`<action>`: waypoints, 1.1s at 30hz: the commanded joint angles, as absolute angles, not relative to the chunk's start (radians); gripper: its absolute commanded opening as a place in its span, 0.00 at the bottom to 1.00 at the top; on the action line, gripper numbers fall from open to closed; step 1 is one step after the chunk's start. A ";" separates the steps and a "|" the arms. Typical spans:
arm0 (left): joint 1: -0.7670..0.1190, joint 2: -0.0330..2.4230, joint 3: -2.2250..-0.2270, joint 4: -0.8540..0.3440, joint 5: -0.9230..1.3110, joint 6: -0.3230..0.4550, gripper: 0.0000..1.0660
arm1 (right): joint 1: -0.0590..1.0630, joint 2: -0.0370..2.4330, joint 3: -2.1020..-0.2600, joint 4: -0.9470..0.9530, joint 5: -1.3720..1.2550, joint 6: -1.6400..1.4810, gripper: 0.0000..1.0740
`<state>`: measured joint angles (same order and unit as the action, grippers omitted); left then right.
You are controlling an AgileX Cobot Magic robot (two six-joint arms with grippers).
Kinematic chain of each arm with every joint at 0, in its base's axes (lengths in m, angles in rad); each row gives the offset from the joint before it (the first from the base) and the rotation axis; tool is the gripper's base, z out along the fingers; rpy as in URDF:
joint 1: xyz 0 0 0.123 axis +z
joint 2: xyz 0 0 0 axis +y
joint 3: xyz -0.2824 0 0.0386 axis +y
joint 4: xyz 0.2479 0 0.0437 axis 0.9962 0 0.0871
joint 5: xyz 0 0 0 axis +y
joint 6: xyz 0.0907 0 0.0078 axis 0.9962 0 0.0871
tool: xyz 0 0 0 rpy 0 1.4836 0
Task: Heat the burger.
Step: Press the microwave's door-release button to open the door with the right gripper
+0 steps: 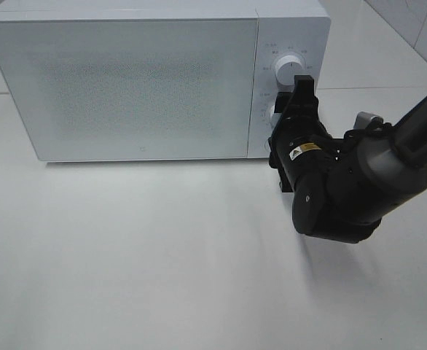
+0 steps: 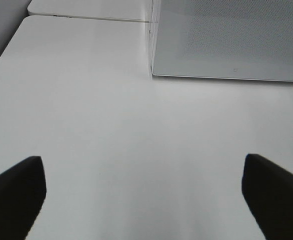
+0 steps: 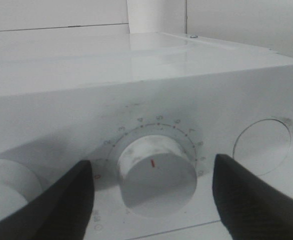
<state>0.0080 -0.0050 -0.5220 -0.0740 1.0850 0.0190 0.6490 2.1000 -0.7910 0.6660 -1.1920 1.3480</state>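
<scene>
**A:** Where's the burger?

**B:** Not in sight. I'd guess it's behind the microwave's (image 1: 294,22) closed door (image 1: 126,80).

**A:** How will it handle?

**B:** Probably soft and light, with layers that slide. Squeeze gently across its sides.

**A:** And the pincers?

**B:** The right wrist and head views show the right pincer (image 3: 152,172) part open, straddling the lower dial (image 3: 159,195) without gripping it. Only the left wrist view shows the left pincer (image 2: 142,175), wide open and empty above the table (image 2: 111,115).

The microwave (image 1: 148,22) is white, its door (image 1: 126,87) speckled with fine grey dots. A knob (image 3: 156,175) on it is white with a short red line. My fingers (image 3: 56,205) are black, the table (image 1: 162,255) white.
</scene>
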 commanded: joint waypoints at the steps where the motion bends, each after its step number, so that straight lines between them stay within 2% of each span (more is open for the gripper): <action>1: 0.010 -0.024 -0.518 -0.082 1.072 0.013 0.94 | 0.645 2.074 -0.785 0.635 -1.286 1.330 0.65; 12: 0.010 -0.024 -0.518 -0.082 1.072 0.013 0.94 | 0.645 1.982 -0.652 0.476 -1.131 1.258 0.65; 17: 0.010 -0.024 -0.518 -0.082 1.072 0.013 0.94 | 0.645 1.907 -0.590 0.456 -0.984 1.109 0.65; 22: 0.010 -0.024 -0.518 -0.082 1.072 0.013 0.94 | 0.644 1.791 -0.567 0.450 -0.749 0.832 0.65; 24: 0.010 -0.024 -0.518 -0.082 1.072 0.013 0.94 | 0.643 1.722 -0.567 0.450 -0.601 0.633 0.65; 31: 0.010 -0.024 -0.518 -0.082 1.072 0.013 0.94 | 0.642 1.598 -0.568 0.450 -0.380 0.253 0.65; 33: 0.010 -0.024 -0.518 -0.082 1.072 0.013 0.94 | 0.642 1.515 -0.576 0.443 -0.247 0.056 0.65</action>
